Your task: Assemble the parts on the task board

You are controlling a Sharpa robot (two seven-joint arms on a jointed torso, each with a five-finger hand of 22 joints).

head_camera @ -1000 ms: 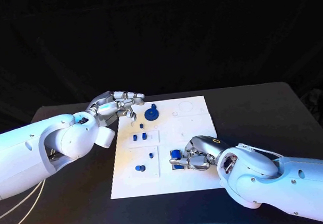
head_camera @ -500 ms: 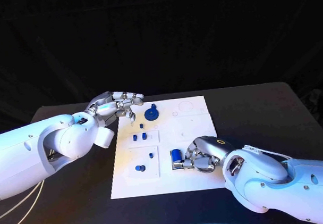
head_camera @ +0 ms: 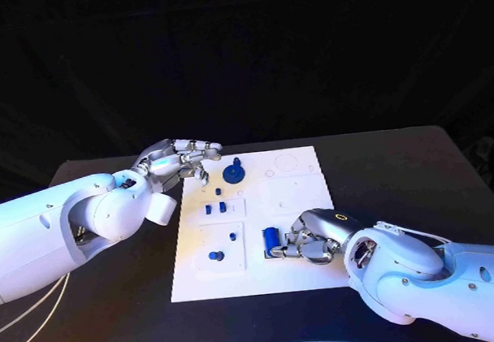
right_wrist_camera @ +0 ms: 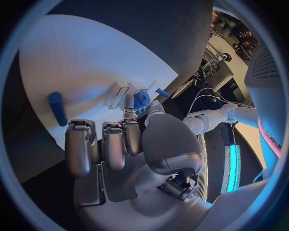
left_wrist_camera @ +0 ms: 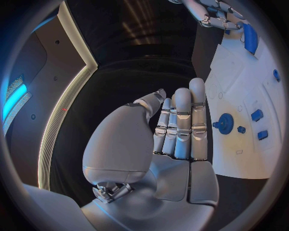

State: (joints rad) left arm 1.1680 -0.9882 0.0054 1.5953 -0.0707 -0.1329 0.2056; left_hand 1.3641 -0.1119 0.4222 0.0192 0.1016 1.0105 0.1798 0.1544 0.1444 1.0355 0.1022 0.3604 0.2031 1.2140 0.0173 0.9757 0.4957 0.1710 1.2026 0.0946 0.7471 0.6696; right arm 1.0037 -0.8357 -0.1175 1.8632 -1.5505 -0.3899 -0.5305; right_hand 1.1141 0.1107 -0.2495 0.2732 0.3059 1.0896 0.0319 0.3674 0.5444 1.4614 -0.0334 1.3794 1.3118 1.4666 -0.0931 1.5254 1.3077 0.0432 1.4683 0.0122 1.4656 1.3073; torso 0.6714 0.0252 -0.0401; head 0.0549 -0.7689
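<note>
The white task board [head_camera: 292, 207] lies mid-table. A blue cylinder [head_camera: 270, 237] [right_wrist_camera: 58, 108] lies flat on its near part. My right hand [head_camera: 309, 243] sits just right of it, fingers [right_wrist_camera: 81, 144] curled, thumb and index finger touching the cylinder. A blue gear [head_camera: 234, 172] [left_wrist_camera: 226, 123] stands near the far left of the board. My left hand [head_camera: 182, 158] hovers at the board's far-left corner, beside the gear, its fingers [left_wrist_camera: 183, 120] loosely extended and empty. Small blue pegs [head_camera: 215, 208] and a blue knob [head_camera: 215, 256] stand along the left side.
The black table [head_camera: 401, 172] surrounds the board, with bare room right of it. The board's far right part has round recesses [head_camera: 284, 168]. In the left wrist view my right hand [left_wrist_camera: 216, 17] shows beside the cylinder [left_wrist_camera: 250, 37].
My right hand has drawn back a little to the near right; the cylinder now lies uncovered. The left hand has not moved.
</note>
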